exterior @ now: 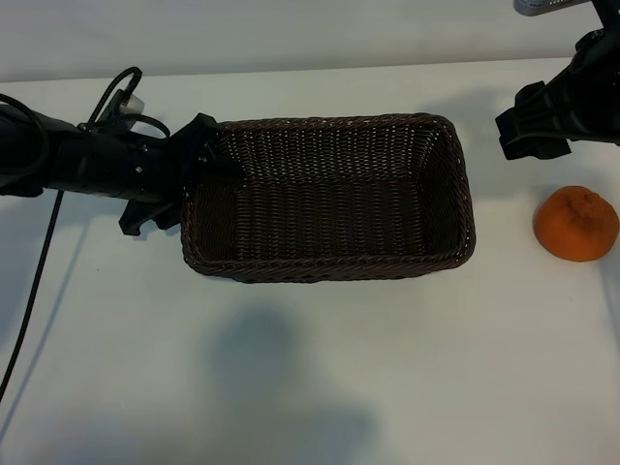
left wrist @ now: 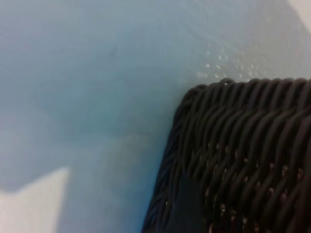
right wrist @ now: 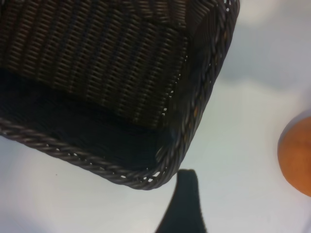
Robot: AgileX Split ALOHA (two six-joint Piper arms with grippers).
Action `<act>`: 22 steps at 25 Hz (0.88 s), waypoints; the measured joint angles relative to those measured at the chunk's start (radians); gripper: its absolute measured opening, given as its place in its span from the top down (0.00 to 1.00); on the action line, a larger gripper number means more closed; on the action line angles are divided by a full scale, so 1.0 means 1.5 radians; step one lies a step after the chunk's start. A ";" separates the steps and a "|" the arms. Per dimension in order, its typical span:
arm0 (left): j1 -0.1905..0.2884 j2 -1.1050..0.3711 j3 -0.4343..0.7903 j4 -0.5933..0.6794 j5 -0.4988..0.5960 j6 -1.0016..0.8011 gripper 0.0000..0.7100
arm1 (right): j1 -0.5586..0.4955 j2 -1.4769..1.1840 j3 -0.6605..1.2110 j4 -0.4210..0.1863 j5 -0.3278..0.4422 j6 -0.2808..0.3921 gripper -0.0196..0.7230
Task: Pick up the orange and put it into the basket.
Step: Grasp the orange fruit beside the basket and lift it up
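The orange (exterior: 575, 224) lies on the white table to the right of the basket (exterior: 329, 262), apart from it; its edge also shows in the right wrist view as the orange (right wrist: 296, 158). The dark brown wicker basket stands mid-table with nothing in it. My right gripper (exterior: 531, 124) hovers behind the orange, past the basket's far right corner, open and holding nothing; one dark finger (right wrist: 186, 199) shows beside the basket's corner (right wrist: 160, 177). My left gripper (exterior: 199, 163) is at the basket's left end, against its rim. The left wrist view shows a basket corner (left wrist: 243, 145) from close up.
A black cable (exterior: 39, 262) runs down the table's left side from the left arm (exterior: 87, 160). Bare white table (exterior: 310, 387) stretches in front of the basket and around the orange.
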 joint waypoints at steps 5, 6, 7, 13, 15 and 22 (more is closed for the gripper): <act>0.000 -0.004 0.000 0.007 0.005 0.000 0.13 | 0.000 0.000 0.000 0.000 0.000 -0.001 0.17; 0.000 -0.007 0.000 0.008 0.005 0.000 0.13 | 0.000 0.000 0.000 0.000 -0.001 -0.001 0.17; 0.000 -0.012 -0.001 0.012 0.005 0.000 0.13 | 0.000 0.000 0.000 0.000 -0.001 -0.001 0.17; 0.000 -0.032 -0.034 0.092 0.020 -0.054 0.13 | 0.000 0.000 0.000 0.000 -0.001 -0.001 0.17; 0.000 -0.033 -0.047 0.138 0.043 -0.088 0.14 | 0.000 0.000 0.000 0.000 -0.001 -0.001 0.17; 0.000 -0.048 -0.088 0.280 0.078 -0.190 0.15 | 0.000 0.000 0.000 0.000 -0.001 -0.002 0.17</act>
